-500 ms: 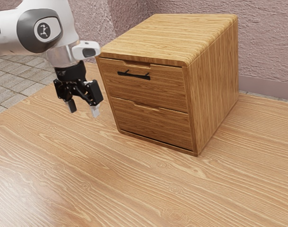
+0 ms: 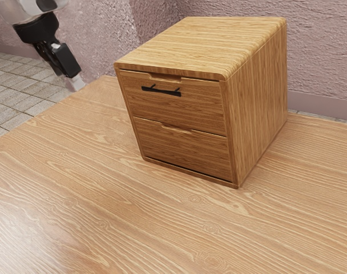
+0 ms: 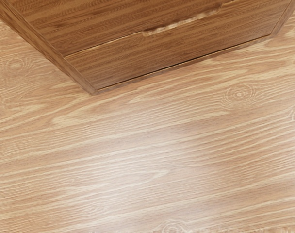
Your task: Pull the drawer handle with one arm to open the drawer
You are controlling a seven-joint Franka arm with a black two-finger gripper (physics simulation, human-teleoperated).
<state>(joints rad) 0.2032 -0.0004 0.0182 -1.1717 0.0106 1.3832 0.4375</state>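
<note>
Though its spread is unclear, the hand (image 2: pixel 74 81) hangs far from the slim handle (image 2: pixel 161 90).

It looked like a plain domestic room, though little of it showed: a rough plastered wall (image 2: pixel 333 40) with a skirting board (image 2: pixel 325 105), pale floor tiles (image 2: pixel 13 97), and a small two-drawer wooden cabinet (image 2: pixel 242 85) standing on a broad wood-grain table top (image 2: pixel 162 222).

Arm (image 2: pixel 33 7) cut off at upper edge; cabinet (image 3: pixel 162 53) cropped in wrist view.
</note>
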